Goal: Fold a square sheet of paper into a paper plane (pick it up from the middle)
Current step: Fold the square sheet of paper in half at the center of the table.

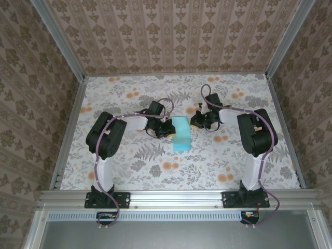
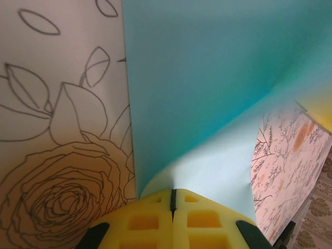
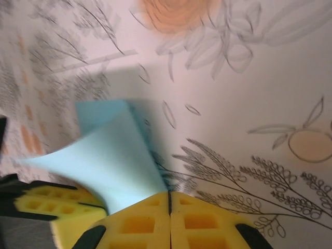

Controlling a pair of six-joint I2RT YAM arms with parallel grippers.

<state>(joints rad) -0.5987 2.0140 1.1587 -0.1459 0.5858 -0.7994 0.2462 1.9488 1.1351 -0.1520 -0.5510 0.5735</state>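
Top external view: the square sheet of paper (image 1: 181, 135) sits mid-table between both arms. My left gripper (image 1: 167, 130) is clamped on its curling edge. My right gripper (image 1: 196, 122) is closed beside it, and I cannot tell whether it grips. I should crease slowly, keeping the edges aligned.

The top external camera looks down from high at 6 o'clock toward 12, far off. Both wrist cameras sit close above the floral tabletop (image 1: 207, 161), sharing the turquoise paper sheet (image 1: 181, 134).
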